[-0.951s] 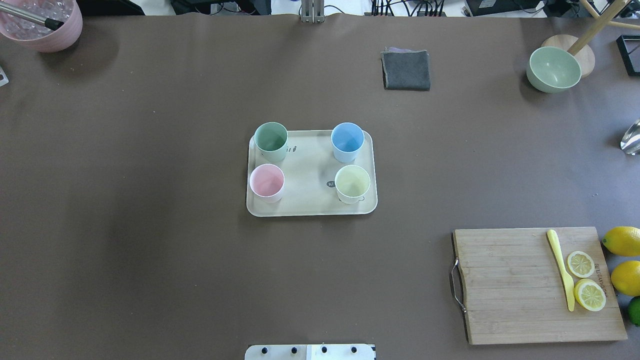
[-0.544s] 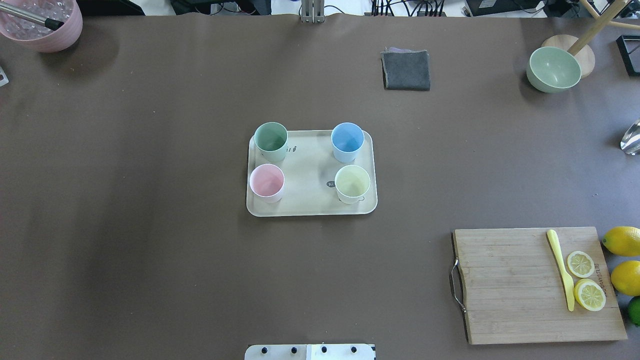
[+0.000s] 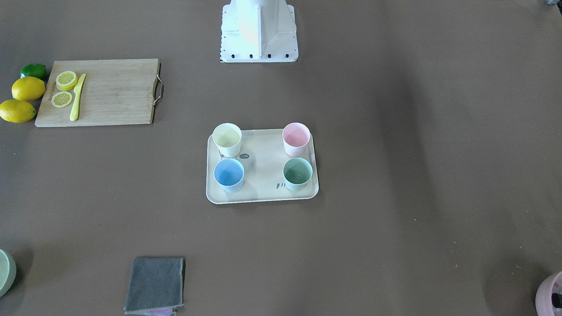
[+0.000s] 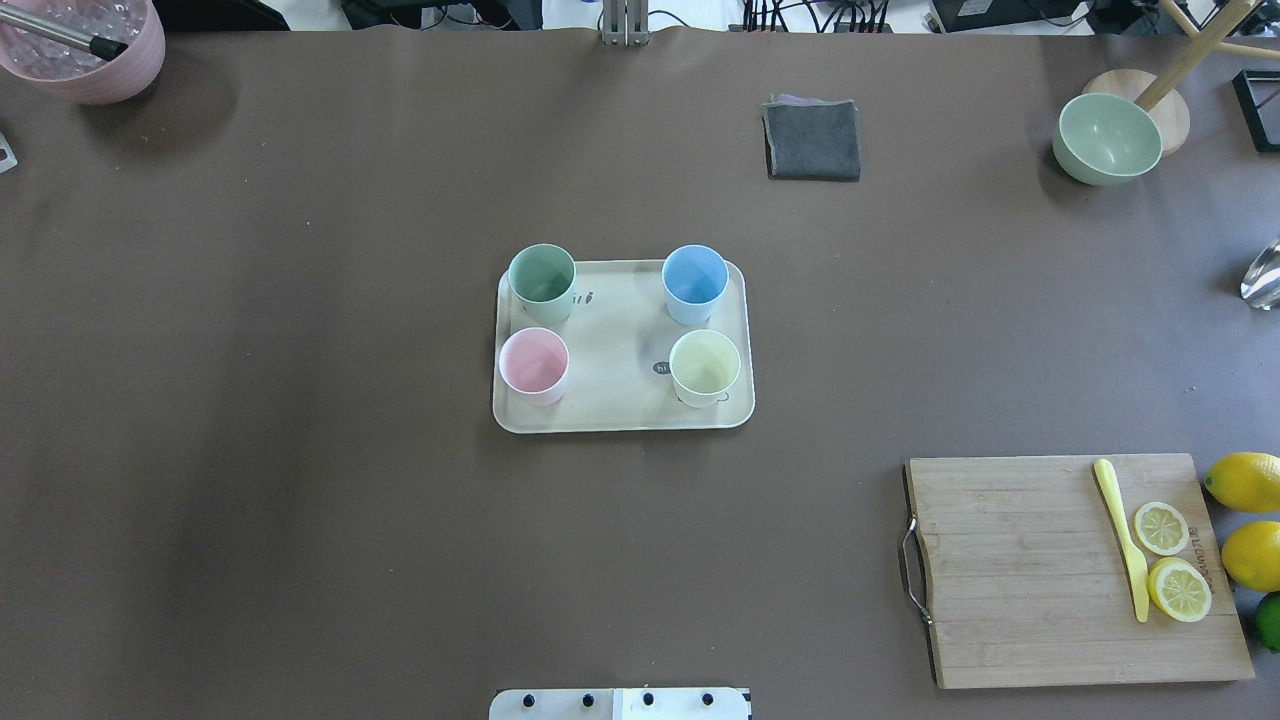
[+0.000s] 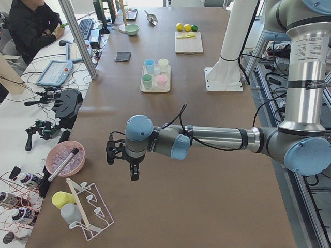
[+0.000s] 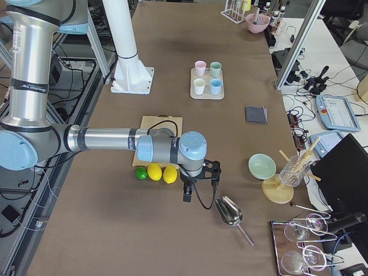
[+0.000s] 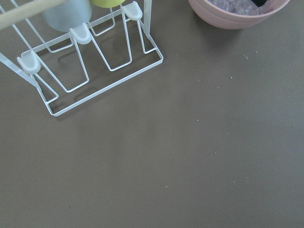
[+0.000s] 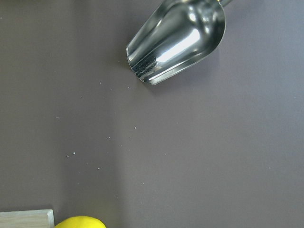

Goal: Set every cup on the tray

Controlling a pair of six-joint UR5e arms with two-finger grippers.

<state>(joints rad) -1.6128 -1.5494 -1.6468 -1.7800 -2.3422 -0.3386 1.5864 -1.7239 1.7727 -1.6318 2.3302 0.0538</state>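
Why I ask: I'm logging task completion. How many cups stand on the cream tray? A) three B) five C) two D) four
D: the green cup, blue cup, pink cup and yellow cup all stand upright inside the tray.

You see the left gripper [image 5: 122,156] and the right gripper [image 6: 200,176] only in the side views, and the jaws of both stand wide open. Close by the left gripper, the wire rack [image 7: 81,34] and the pink bowl [image 7: 237,12] are cut by the upper edge of the wrist view. Near the right gripper, the metal scoop [image 8: 175,42] loses its handle at the top edge, and a lemon [image 8: 80,222] shows only a sliver. On the tray [image 4: 620,340], the yellow cup [image 4: 705,365] and the green cup [image 4: 542,280] cover part of the print.
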